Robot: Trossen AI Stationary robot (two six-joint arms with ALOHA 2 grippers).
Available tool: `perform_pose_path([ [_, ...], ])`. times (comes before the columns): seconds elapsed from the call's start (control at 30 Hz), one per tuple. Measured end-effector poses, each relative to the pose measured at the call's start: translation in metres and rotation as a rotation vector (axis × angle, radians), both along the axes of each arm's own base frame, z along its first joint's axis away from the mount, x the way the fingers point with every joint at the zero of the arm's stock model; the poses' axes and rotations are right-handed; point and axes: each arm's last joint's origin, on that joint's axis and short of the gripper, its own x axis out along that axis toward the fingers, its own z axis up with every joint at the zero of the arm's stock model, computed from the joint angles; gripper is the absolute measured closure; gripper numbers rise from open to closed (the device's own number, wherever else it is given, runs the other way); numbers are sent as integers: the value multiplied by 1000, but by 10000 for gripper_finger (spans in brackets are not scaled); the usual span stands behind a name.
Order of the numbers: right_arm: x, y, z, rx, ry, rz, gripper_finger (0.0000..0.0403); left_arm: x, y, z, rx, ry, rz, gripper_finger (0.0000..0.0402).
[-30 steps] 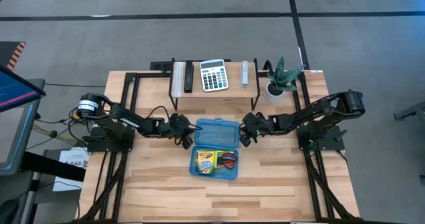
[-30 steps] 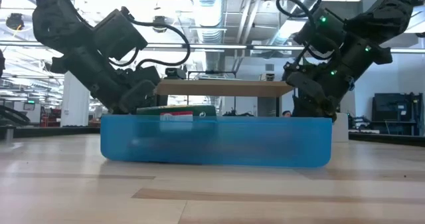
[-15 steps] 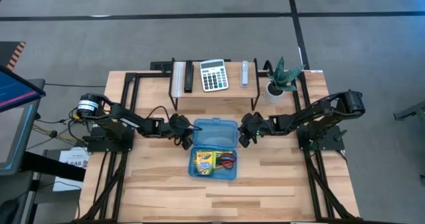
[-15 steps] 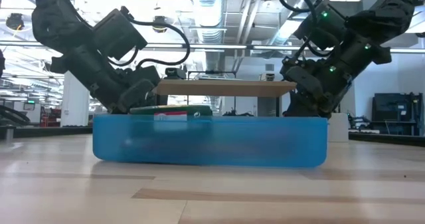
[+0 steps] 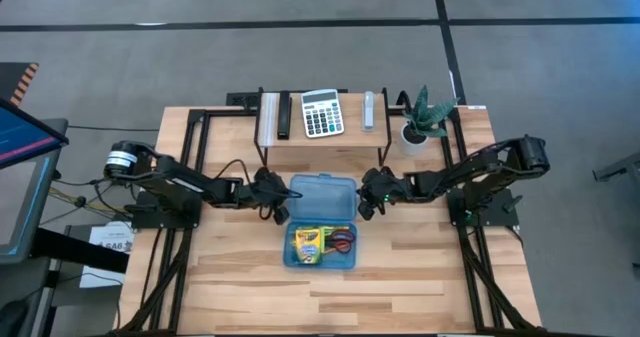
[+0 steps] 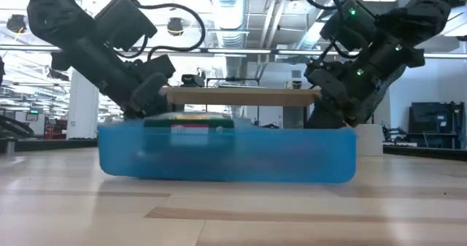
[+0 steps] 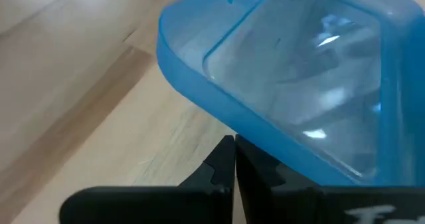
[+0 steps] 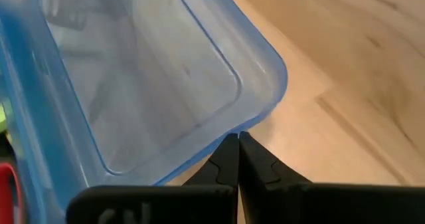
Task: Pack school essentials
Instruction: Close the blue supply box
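A blue plastic pencil case [image 5: 320, 222] lies open on the table's middle. Its base [image 5: 320, 247] is the near half and holds the yellow-green crayon box [image 5: 308, 243] and the red-handled scissors [image 5: 343, 241]. Its lid [image 5: 322, 197] is the far half. Pencils, pen and sticky-note pad do not show apart. My left gripper [image 5: 283, 205] is shut at the lid's left edge. My right gripper [image 5: 366, 205] is shut at the lid's right edge. In the low view the case [image 6: 226, 152] stands between both arms. My left gripper meets the lid's left rim [image 7: 249, 134] with the tips of its shut fingers [image 7: 226, 167], coming slanting down from the table's left and reaching under the rim. My right gripper touches the lid's right rim near a corner [image 8: 255, 121] with its shut fingertips [image 8: 229, 157], slanting down from the table's right and under the edge.
A low shelf [image 5: 320, 137] at the far edge carries the grey-white calculator [image 5: 321, 112], a dark bar and white items. The potted plant [image 5: 420, 117] stands to its right. Bare wood [image 5: 320, 297] lies near the front edge.
The case has slid a little toward the table's left, with both shut grippers staying at the lid's sides. In the low view the left arm has risen slightly and the right gripper has followed leftward.
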Motion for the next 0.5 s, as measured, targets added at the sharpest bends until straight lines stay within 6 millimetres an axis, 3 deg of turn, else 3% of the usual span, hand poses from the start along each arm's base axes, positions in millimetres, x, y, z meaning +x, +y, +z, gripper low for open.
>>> perform_pose_path([
  [0.5, 17, 0, 20, -58, -26, 30, 387, 0, -5, 2, 74, 14, -43, 401],
])
